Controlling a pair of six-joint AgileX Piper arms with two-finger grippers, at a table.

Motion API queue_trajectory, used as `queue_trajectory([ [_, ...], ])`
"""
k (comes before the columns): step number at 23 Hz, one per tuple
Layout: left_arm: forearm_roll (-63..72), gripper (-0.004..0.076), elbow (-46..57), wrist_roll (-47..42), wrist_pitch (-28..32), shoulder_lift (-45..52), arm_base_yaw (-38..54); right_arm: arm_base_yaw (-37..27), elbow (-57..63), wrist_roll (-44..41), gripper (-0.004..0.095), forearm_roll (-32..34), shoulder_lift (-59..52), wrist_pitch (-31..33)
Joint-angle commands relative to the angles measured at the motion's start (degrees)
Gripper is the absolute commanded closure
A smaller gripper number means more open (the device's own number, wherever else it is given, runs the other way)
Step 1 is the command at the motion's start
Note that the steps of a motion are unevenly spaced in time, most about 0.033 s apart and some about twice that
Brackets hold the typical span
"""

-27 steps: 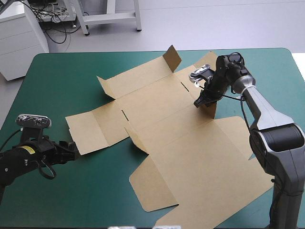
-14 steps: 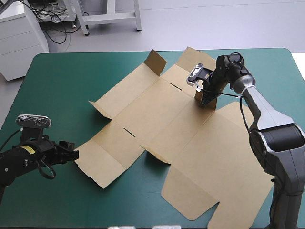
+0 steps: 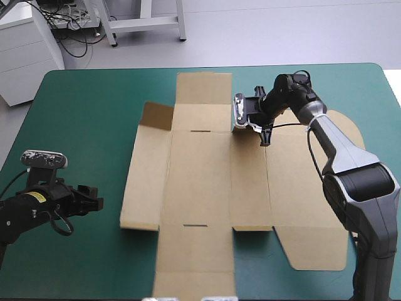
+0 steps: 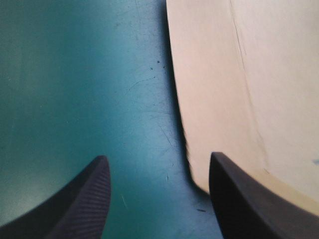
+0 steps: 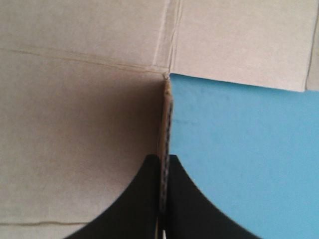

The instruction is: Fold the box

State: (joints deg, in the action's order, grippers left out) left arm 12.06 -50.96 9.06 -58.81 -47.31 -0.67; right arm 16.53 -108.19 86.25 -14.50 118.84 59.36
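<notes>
The box (image 3: 200, 175) is a flat cut sheet of brown board lying square to the table's edges, with one small flap (image 3: 156, 116) raised at its far left. My right gripper (image 3: 264, 134) is at the sheet's far right part, shut on a short upright flap. In the right wrist view that flap's edge (image 5: 166, 124) runs up from between the fingers of the right gripper (image 5: 164, 199). My left gripper (image 3: 95, 204) is held above the table, open, just left of the sheet's left flap. In the left wrist view the left gripper (image 4: 159, 199) has the board's edge (image 4: 209, 99) ahead, by one finger.
The sheet's near flap (image 3: 194, 269) reaches the table's front edge, and a rounded flap (image 3: 316, 251) lies at the front right. Bare teal-green cover (image 3: 75, 125) shows left of the sheet and along the far edge.
The right gripper has swung the sheet counter-clockwise, from skewed to square with the table, while moving slightly left. The left arm has stayed in place.
</notes>
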Motion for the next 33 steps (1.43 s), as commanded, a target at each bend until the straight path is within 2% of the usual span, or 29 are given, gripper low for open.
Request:
queue_trajectory([
  [1,0.43,0.0309,-2.01,0.00,2.83,0.17,-0.07,0.76,-1.94,5.08,0.0930,-4.19,-4.04,-0.17],
  [10,0.43,0.0309,-2.01,0.00,2.83,0.17,-0.07,0.76,-1.94,1.04,0.0930,-4.07,-4.04,3.53],
  [14,0.53,0.0309,-2.01,0.00,2.83,0.17,-0.07,0.76,-1.94,-3.56,0.0926,-5.55,-4.04,2.85],
  [16,0.53,0.0309,-2.01,0.00,2.72,0.17,-0.07,0.76,-1.94,-4.51,0.0863,-6.55,-4.04,2.76],
  [17,0.64,0.0309,-2.01,0.00,2.60,0.17,-0.07,0.76,-1.94,-4.93,0.0775,-7.15,-4.04,2.21],
  [20,0.64,0.0309,-2.01,0.00,2.60,0.17,-0.07,0.76,-1.94,-5.36,0.0635,-7.96,-4.04,0.65],
  [21,0.64,0.0309,-2.01,0.00,2.46,0.17,-0.07,0.76,-1.94,-5.45,0.0556,-8.80,-4.04,-0.34],
  [25,0.64,0.0309,-2.01,0.00,1.18,0.17,-0.07,0.76,-1.94,-10.91,0.0391,-8.44,-4.57,-2.92],
  [28,1.12,0.0309,-2.01,0.00,0.83,0.17,-0.07,0.76,-1.94,-15.85,0.0346,-6.69,-6.62,-3.84],
  [30,1.57,0.0309,-2.01,0.00,0.73,0.17,-0.07,0.76,-3.06,-23.60,0.0343,-4.35,-9.18,-3.43],
  [33,2.32,0.0309,-2.01,0.04,0.73,0.17,-0.07,0.76,-5.24,-30.07,0.0343,-2.00,-11.82,-1.45],
])
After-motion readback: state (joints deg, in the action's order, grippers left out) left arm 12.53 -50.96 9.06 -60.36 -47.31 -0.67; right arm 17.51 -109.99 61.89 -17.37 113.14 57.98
